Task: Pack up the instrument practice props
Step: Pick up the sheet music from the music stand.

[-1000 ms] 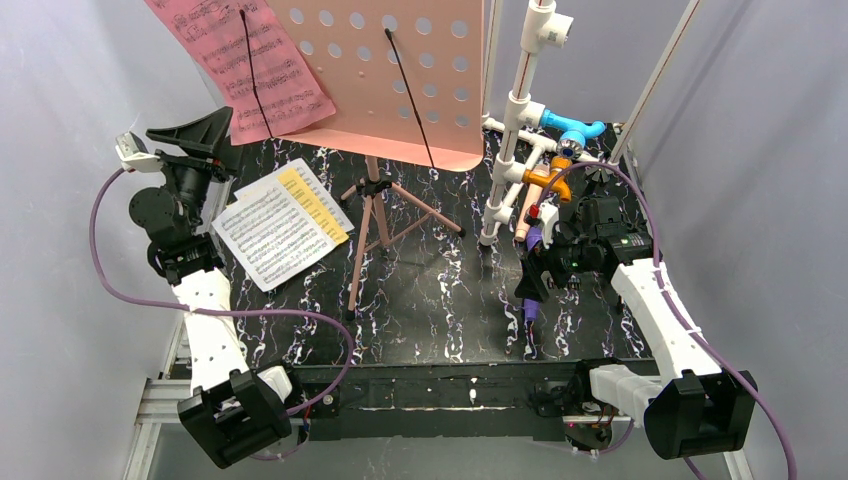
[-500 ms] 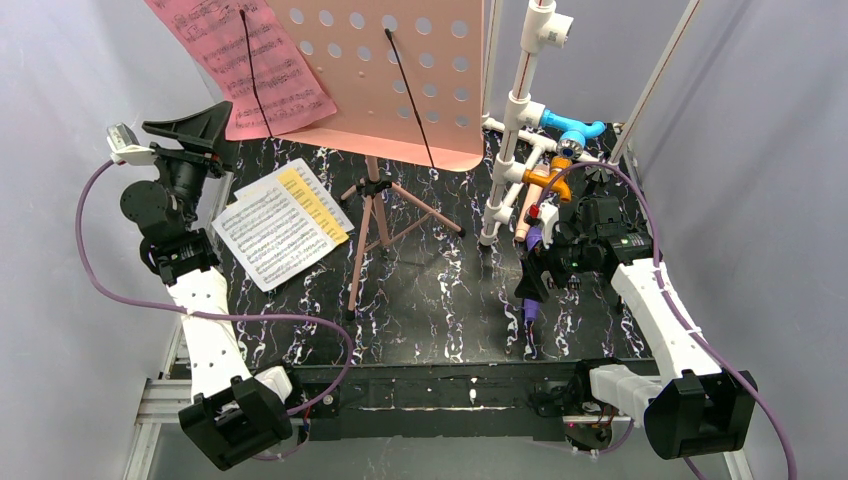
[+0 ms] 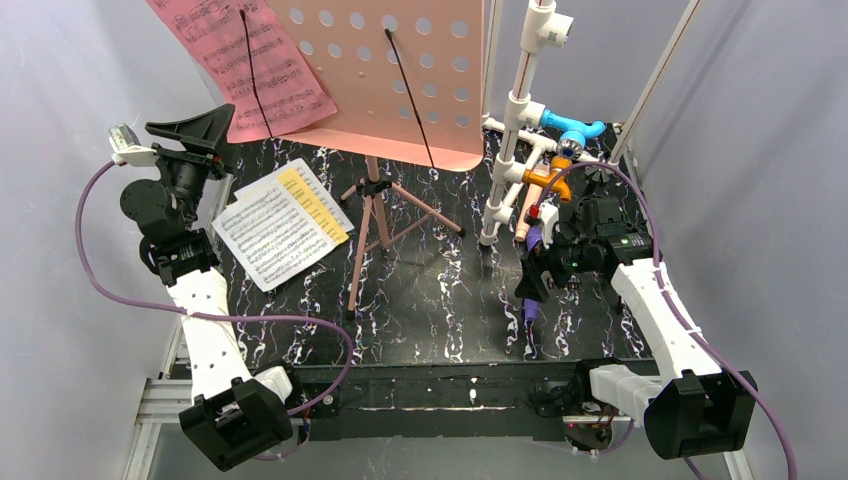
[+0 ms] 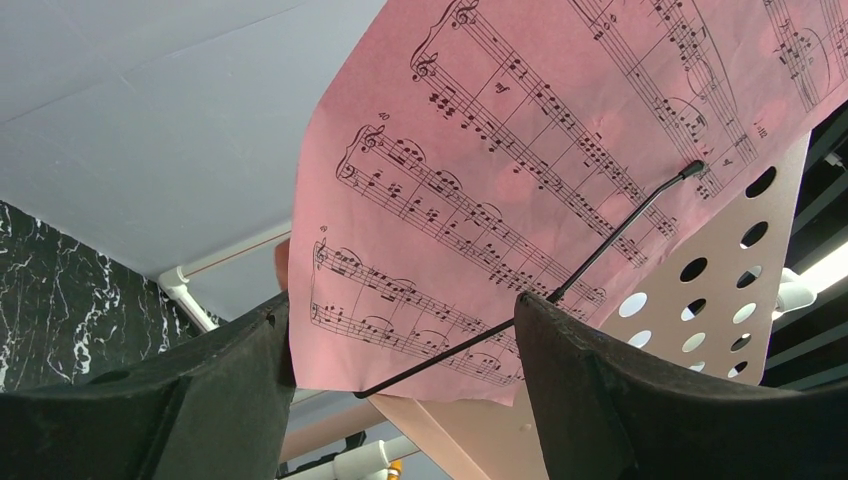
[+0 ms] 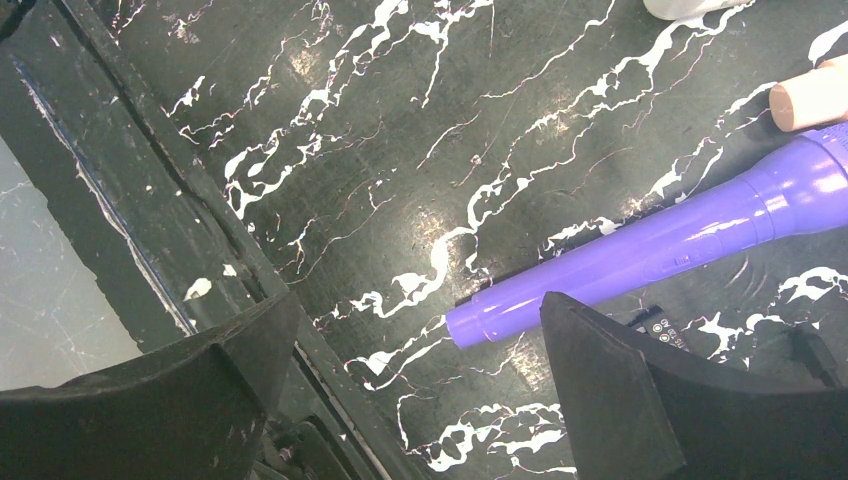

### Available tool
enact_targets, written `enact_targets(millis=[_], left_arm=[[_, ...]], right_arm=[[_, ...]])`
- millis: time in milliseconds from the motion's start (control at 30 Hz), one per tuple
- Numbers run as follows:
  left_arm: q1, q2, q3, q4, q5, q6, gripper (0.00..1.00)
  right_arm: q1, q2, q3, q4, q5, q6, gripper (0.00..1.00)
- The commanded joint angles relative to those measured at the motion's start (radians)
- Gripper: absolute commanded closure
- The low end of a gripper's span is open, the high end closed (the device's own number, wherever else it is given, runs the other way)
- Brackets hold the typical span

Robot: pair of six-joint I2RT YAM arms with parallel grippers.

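Left tool [image 4: 400,305]: held up high, its two fingers spread wide, pinching nothing.
Pink page [image 4: 520,130]: on the pink stand [image 3: 400,70], tucked under a thin black wire [image 4: 600,250]. Its bottom edge hangs just ahead of the left tool, in line with the gap.
Nearer arm: the left one, by far.
Next move, I think: push forward and squeeze the bottom edge. The wire may hold the page back.
Right tool [image 5: 420,300]: spread wide, low over the surface [image 3: 440,300].
Purple microphone [image 5: 660,245]: flat on the surface, its long body pointing away from the right tool.
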Motion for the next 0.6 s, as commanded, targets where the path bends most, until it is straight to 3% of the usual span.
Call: enact_targets(millis=[0, 567], left_arm=[[0.007, -0.033, 0.047, 0.007, 0.021, 0.029, 0.27], [0.007, -0.036, 0.072, -0.037, 0.029, 0.058, 0.27]], right_arm=[[0.005, -0.016, 0.004, 0.007, -0.009, -0.003, 0.00], [0.005, -0.018, 0.003, 0.008, -0.008, -0.004, 0.00]])
